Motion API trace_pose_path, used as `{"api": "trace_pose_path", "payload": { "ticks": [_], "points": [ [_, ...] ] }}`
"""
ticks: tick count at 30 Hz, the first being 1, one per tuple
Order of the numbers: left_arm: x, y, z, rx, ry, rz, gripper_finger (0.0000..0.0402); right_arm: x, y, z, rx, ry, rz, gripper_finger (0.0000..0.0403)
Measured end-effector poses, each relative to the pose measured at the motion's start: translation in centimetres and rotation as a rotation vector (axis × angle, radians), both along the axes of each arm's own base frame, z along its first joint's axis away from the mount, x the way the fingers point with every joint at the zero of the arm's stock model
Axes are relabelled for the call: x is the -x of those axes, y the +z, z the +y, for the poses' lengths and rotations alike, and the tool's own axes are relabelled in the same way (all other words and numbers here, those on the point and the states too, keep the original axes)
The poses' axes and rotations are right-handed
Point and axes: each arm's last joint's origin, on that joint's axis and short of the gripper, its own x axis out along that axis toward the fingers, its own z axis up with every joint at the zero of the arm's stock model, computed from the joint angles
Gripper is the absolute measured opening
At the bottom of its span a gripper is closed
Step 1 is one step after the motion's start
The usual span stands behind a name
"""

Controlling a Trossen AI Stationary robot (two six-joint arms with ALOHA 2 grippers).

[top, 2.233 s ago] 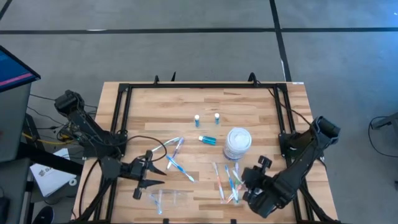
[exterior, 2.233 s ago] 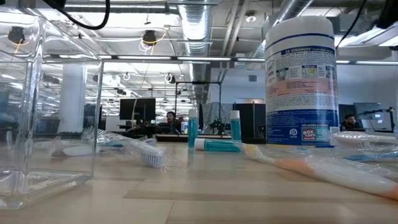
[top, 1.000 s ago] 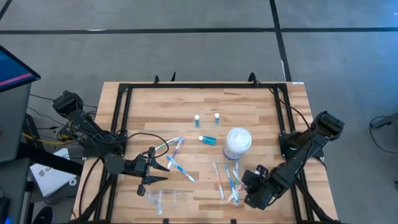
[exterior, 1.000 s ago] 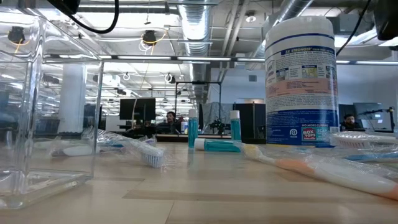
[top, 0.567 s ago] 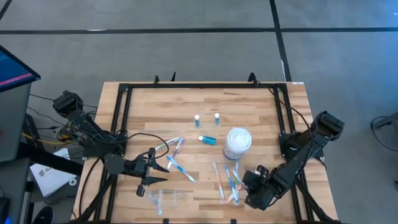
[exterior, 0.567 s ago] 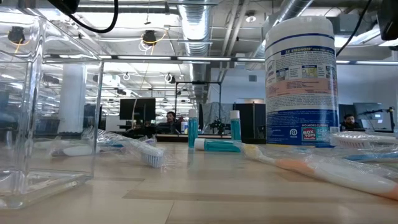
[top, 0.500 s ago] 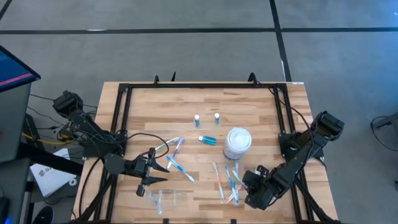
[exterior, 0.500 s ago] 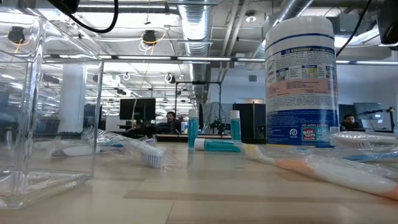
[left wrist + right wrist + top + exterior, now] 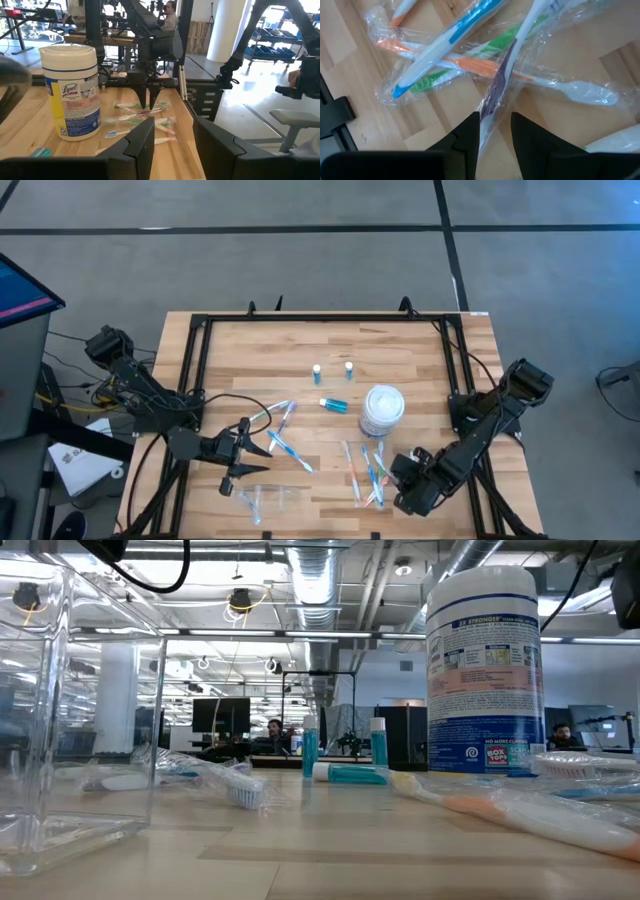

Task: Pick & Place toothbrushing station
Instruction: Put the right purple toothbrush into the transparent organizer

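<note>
Many wrapped toothbrushes (image 9: 470, 60) lie right under the right gripper (image 9: 495, 127), whose fingers are a little apart and hold nothing. Left gripper (image 9: 243, 463) waits, spread, beside the clear box (image 9: 268, 500).

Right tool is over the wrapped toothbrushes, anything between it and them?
Nothing visible. The right tool hangs directly over the pile of wrapped toothbrushes, fingers open, with only their clear wrapping on top. The wipes canister stands beside the pile, not in the way.
</note>
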Motion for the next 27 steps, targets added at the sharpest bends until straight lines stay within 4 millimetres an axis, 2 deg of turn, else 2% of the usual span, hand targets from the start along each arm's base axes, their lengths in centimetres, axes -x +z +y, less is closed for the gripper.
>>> {"api": "trace_pose_path", "payload": {
  "ticks": [6,13,22,27],
  "points": [
    [0.0,0.0,0.0,0.0,0.0,0.0,0.0131,0.2,-0.6,-0.3,-0.001,-0.002,-0.002,0.0095],
    [0.0,0.0,0.0,0.0,0.0,0.0,0.0131,0.2,-1.0,-0.3,-0.021,0.023,-0.027,0.0009],
    [0.0,0.0,0.0,0.0,0.001,0.0,0.0131,0.2,-0.8,-0.2,-0.03,0.027,-0.033,0.0],
    [0.0,0.0,0.0,0.0,0.001,0.0,0.0131,-0.4,0.6,0.4,-0.013,0.065,-0.047,0.0]
  ]
}}
